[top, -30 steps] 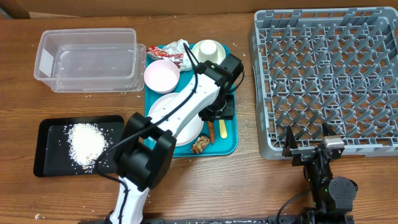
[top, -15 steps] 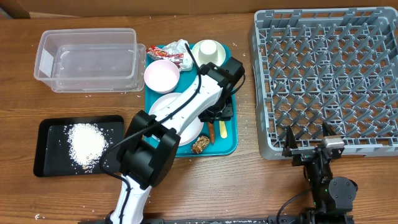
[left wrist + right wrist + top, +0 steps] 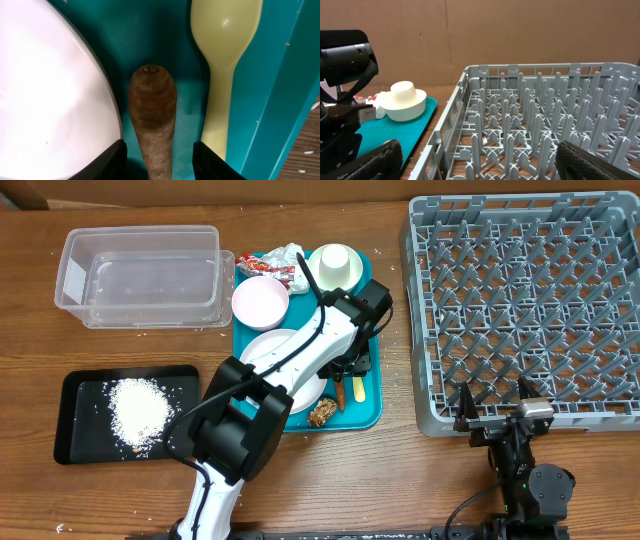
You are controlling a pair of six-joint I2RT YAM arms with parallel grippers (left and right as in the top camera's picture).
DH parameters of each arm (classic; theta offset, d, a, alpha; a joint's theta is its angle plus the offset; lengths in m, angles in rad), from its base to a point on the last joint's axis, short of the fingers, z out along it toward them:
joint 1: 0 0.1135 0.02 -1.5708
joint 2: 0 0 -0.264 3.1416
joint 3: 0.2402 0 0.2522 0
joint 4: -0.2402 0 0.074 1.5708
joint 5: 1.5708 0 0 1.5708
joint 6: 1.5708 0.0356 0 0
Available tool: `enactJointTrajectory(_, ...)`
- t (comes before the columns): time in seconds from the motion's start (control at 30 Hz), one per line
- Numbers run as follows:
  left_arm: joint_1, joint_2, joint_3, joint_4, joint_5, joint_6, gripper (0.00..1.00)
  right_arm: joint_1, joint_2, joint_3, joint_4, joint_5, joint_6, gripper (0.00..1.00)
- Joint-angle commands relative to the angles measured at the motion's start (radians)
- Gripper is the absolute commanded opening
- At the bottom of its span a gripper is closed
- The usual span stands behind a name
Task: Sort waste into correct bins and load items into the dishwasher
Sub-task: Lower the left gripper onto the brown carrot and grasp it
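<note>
Hanging spread wide at the table's near edge, the right gripper (image 3: 495,408) faces the dish rack's (image 3: 520,300) near wall. The left arm (image 3: 300,355) rises from that same edge, slants away over the plate (image 3: 50,90) and bends its wrist down onto the teal tray's (image 3: 370,418) right side. There the left gripper (image 3: 159,160) stands parted, straddling the thin orange carrot-like stick (image 3: 152,115) (a gap shows each side, no pinch), with the pale yellow spoon (image 3: 225,50) just beside it toward the tray's right rim.
</note>
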Motion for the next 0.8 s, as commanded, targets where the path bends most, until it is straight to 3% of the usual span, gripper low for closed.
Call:
enactJointTrajectory(0.0, -0.01, 0.005, -0.037, 0.027, -0.013, -0.026, 0.46, -0.007, -0.009, -0.011, 0.005, 0.01, 0.007, 1.0)
enactJointTrajectory(0.77, 0.009, 0.005, -0.039, 0.049, 0.037, -0.025, 0.46, -0.007, -0.009, -0.011, 0.005, 0.01, 0.007, 1.0)
